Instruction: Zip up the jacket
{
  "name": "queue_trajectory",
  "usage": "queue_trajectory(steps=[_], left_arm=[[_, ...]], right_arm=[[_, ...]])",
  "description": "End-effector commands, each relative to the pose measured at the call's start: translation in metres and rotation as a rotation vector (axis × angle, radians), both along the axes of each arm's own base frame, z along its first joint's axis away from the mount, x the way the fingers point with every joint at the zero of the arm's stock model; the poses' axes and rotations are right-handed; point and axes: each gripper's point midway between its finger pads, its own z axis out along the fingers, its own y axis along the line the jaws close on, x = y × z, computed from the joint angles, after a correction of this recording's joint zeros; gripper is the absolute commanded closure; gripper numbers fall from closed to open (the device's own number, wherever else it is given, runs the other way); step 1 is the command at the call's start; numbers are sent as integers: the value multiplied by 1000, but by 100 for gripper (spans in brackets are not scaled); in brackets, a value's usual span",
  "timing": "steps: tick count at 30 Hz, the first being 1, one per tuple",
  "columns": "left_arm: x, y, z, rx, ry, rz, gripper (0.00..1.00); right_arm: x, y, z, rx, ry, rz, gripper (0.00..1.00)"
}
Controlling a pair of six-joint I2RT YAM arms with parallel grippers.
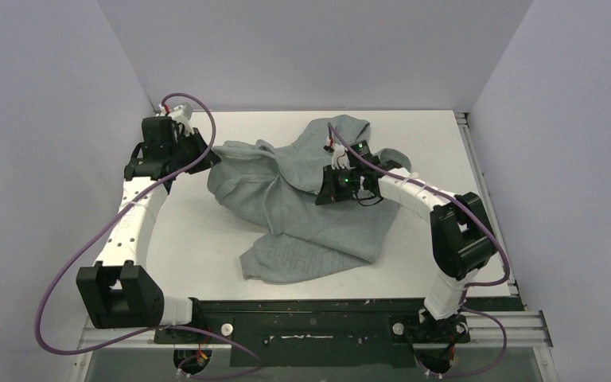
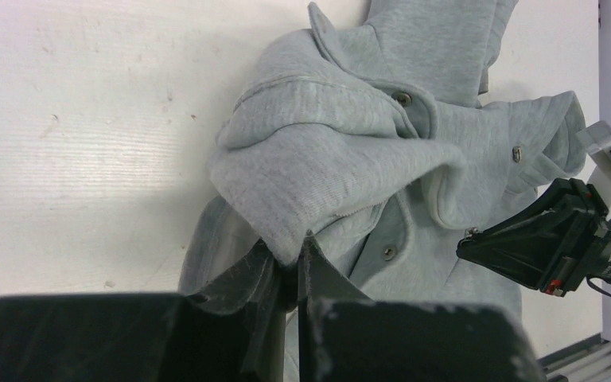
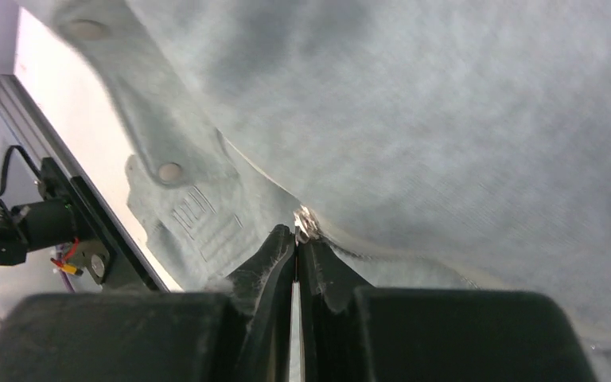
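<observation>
Black right gripper (image 3: 297, 243) is pinching the zipper edge (image 3: 382, 256) of a light-grey sweatshirt jacket (image 3: 445, 119), left gripper (image 2: 296, 267) clenching a fold; tugging risks slipping.

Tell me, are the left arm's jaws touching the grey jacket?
Touching: the left wrist view shows the left gripper pinching a fold of the jacket.

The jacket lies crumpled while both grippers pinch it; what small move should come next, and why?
Probably the left gripper should pull its fold slowly outward: the jacket lies bunched, and the right gripper is shut at a small shiny piece on its seam.
</observation>
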Motion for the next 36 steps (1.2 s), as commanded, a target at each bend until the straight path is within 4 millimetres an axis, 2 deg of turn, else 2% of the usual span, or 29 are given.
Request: queue_trajectory(steps=[1,4,7,10,15,20,22,23,26,30,33,35,36], left_arm=[[14,20,49,54,-163,79,100],[11,44,66,91,-189,187,100],[6,70,86,149,-219,306,100],[-1,90,103,204,-246,407,100],[-10,108,118,256,-262,502,100],[-14,114,122,260,-266,528,100],[-13,109,124,250,-275,505,100],[-12,106,124,241,-280,483,100],[-6,90,126,200,-305,403,100],[-1,77,123,163,-305,338,100],[-2,79,117,171,-294,344,100],[-4,86,111,188,-275,383,100],[-5,90,107,198,-262,406,100]], right_arm=[[15,46,29,89,-107,95,100],[33,37,19,40,-132,35,100],[50,12,6,-33,-139,-42,100],[65,-12,3,-57,-147,-105,100],[87,-49,-1,-131,-170,-178,100],[98,-74,-2,-166,-179,-219,100],[96,-69,4,-127,-184,-193,100],[92,-59,10,-85,-186,-152,100],[77,-24,23,-1,-178,-12,100],[59,28,37,-1,-207,128,100],[50,58,50,31,-223,169,100],[46,68,52,45,-226,169,99],[46,68,51,40,-228,159,93]])
